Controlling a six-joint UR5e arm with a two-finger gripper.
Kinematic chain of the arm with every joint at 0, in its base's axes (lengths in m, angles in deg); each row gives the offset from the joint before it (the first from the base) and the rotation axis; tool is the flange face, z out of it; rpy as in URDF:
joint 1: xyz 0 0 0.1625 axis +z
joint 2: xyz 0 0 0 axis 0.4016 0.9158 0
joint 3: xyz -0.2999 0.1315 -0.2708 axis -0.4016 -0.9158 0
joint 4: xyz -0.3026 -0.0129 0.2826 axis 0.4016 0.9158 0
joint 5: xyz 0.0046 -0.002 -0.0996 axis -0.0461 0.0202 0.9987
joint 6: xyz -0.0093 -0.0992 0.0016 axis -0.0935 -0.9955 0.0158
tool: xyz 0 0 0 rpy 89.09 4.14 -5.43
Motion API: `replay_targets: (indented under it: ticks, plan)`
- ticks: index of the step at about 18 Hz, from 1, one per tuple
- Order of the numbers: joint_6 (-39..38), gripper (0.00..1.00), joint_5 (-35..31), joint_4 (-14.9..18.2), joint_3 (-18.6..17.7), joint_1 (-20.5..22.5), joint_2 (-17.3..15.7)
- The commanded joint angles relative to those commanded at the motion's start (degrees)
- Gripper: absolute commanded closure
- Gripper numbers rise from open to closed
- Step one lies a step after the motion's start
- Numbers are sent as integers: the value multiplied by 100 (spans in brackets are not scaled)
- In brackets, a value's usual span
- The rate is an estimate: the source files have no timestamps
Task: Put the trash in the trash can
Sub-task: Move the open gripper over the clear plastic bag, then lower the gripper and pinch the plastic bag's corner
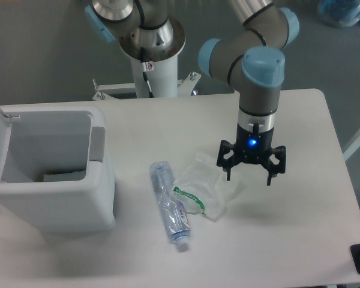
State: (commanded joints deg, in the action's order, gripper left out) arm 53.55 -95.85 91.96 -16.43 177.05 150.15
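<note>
The pincer (pixel 248 178) hangs wide open and empty over the bag's (pixel 205 189) right edge, mid-counter. The bottle (pixel 170 206) lies touching the bag's left side. Closing this far off-centre could pinch only film, which may slip free.

A white table (pixel 168 129) with rounded corners fills most of the view under even, soft light. Beyond its far edge lies grey floor (pixel 42 54). A blue plastic bag (pixel 342 12) sits on that floor at the upper right corner.
</note>
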Motion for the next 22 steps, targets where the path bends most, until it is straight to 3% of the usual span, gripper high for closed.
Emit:
replay_targets:
  ticks: [3, 16, 21, 22]
  plan:
    - [-9, 0, 0, 141, -78, 61, 123]
    - [44, 0, -378, 71, -369, 176, 414]
    - [9, 9, -352, 44, -404, 88, 457]
    - [17, 15, -334, 44, -422, 70, 475]
